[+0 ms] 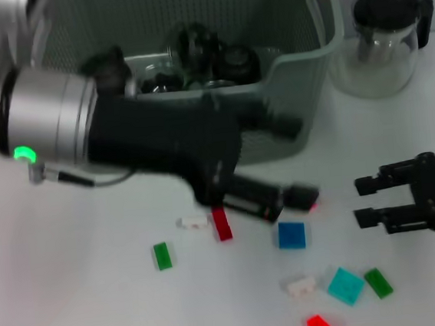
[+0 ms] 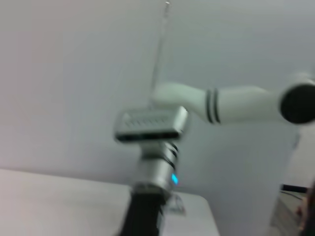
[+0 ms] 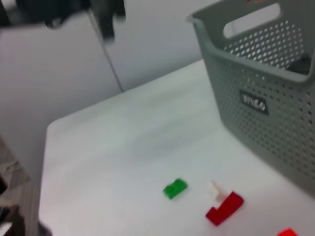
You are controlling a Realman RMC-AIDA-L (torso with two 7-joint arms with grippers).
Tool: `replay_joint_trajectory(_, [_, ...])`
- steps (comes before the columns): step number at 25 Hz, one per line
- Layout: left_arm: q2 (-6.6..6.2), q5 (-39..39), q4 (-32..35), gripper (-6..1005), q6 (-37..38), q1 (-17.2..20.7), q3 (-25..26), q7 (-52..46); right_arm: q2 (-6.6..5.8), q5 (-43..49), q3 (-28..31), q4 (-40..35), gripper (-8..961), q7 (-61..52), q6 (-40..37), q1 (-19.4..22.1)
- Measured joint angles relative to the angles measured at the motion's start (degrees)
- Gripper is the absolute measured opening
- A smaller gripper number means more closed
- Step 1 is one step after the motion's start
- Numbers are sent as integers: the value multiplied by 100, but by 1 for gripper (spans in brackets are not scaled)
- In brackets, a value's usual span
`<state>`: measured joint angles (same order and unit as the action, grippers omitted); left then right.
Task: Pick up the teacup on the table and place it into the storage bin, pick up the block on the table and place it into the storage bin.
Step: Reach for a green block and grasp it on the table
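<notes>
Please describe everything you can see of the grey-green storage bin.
The storage bin is a large grey-green basket that looks like plastic, its walls perforated with small round holes. It has a cut-out handle slot, an orange-red clip at the rim and a small black label with white lettering on one wall. It stands upright at the table's far side, beside a glass teapot. Dark, glassy objects lie inside.

White table point(image 1: 76, 300) carries storage bin point(image 1: 300, 62), teapot point(image 1: 383, 39), scattered blocks point(image 1: 291, 234)

White table point(image 1: 76, 300) surface, matte, evenly lit. Plain pale grey wall point(image 2: 74, 73) behind the table, with a thin vertical seam visible in the left wrist view. Floor beside the table edge is indistinct
</notes>
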<state>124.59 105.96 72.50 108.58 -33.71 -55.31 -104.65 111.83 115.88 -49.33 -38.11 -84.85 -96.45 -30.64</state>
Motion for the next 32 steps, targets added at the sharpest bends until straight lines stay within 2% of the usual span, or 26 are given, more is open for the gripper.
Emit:
replay_joint_trajectory(1, [2, 34, -113, 873, 61, 49, -15, 160, -94, 156, 11, -109, 618, -5, -138, -16])
replay_joint_trajectory(4, [9, 103, -603, 873, 78, 209, -3, 825, -134, 437, 30, -347, 618, -53, -261, -50])
replay_joint_trajectory(9, [22, 170, -1204, 873, -178, 499, 12, 2062, -43, 1293, -4, -1042, 618, -333, -548, -217])
replay_joint_trajectory(13, [22, 249, -1764, 872, -511, 632, 66, 2807, 119, 2193, -18, -1426, 622, -584, -730, -528])
replay_joint_trajectory(16, [21, 327, -2162, 871, -804, 631, 104, 2996, 301, 2901, -30, -1597, 627, -735, -885, -837])
replay_joint_trajectory(20, [15, 373, -2569, 869, -1139, 601, 104, 3110, 647, 3564, -225, -1957, 745, -751, -1006, -1098])
replay_joint_trajectory(23, [13, 356, -2758, 868, -1312, 597, 105, 3178, 828, 3886, -659, -2160, 818, -800, -977, -1194])
replay_joint_trajectory(27, [13, 339, -2900, 868, -1374, 622, 237, 3303, 850, 3883, -1346, -2163, 876, -997, -831, -1285])
replay_joint_trajectory(29, [10, 337, -3020, 868, -1352, 639, 388, 3444, 854, 3873, -1500, -2163, 874, -1028, -789, -1296])
replay_joint_trajectory(31, [-4, 342, -3170, 868, -1329, 644, 549, 3583, 883, 3790, -2074, -2177, 872, -1118, -585, -1302])
replay_joint_trajectory(32, [-4, 342, -3170, 868, -1329, 644, 549, 3583, 883, 3790, -2074, -2177, 871, -1118, -585, -1302])
